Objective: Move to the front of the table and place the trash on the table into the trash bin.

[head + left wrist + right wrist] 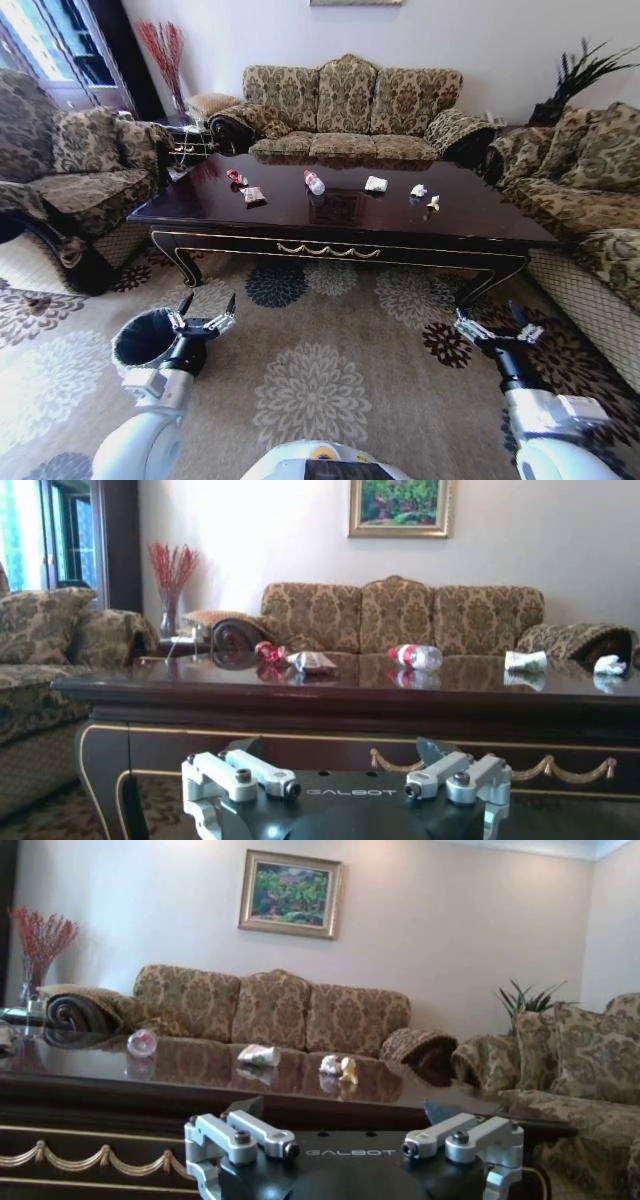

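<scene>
1. The bench [340,215], dark glossy wood with gold ornament along its front apron, stands across the middle of the room on a flowered carpet [310,390], with patterned sofas on its left, far and right sides.
2. Trash lies in a loose row along the far half of the bench: red-and-white snack wrappers [246,188] toward the left, a clear bottle [314,182] with a red cap near the middle, a crumpled wrapper [375,184] to its right, then a white paper wad [418,190] and a yellowish scrap [433,203] just beside it.
3. The trash bin [140,338], lined with a greyish bag, sits on the carpet at the near left, just beside the left arm.
4. The left hand [204,318] hovers low in front of the bench, fingers spread and released, grasping nothing.
5. The right hand [494,328] hovers at the near right, likewise released and empty.
</scene>
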Motion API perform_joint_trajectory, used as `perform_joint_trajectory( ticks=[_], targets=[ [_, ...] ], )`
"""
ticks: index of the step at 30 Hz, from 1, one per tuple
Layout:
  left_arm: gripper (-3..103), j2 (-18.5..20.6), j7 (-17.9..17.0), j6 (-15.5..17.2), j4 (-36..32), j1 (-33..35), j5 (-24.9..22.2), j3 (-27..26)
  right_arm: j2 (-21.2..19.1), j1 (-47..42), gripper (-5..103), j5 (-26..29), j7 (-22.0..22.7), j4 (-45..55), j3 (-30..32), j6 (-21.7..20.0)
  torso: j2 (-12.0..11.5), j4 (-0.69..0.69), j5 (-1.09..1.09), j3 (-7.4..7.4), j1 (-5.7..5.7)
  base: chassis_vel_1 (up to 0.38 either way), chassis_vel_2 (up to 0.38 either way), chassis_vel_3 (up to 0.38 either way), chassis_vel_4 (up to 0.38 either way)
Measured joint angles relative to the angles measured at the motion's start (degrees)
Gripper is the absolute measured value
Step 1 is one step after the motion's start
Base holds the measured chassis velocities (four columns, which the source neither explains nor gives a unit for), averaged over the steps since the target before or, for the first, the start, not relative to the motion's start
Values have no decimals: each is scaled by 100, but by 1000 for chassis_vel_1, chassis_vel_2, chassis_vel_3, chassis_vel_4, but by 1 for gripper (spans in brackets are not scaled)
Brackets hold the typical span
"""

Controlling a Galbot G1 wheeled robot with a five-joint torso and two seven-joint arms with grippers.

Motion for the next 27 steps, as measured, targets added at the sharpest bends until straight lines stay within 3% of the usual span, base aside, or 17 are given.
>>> perform_joint_trajectory(
  ticks=[13, 27],
  targets=[
    [100, 18, 12, 7, 33, -54, -9, 17, 67, 22, 100, -11, 37, -107, -15, -25, 0, 0, 0, 0, 0, 0, 0, 0, 0],
    [100, 52, 269, 94, -164, -7, -272, -19, 11, -17, 100, 375, -81, 221, -115, -615, 0, 1, 0, 0, 0, 0, 0, 0, 0]
  ],
)
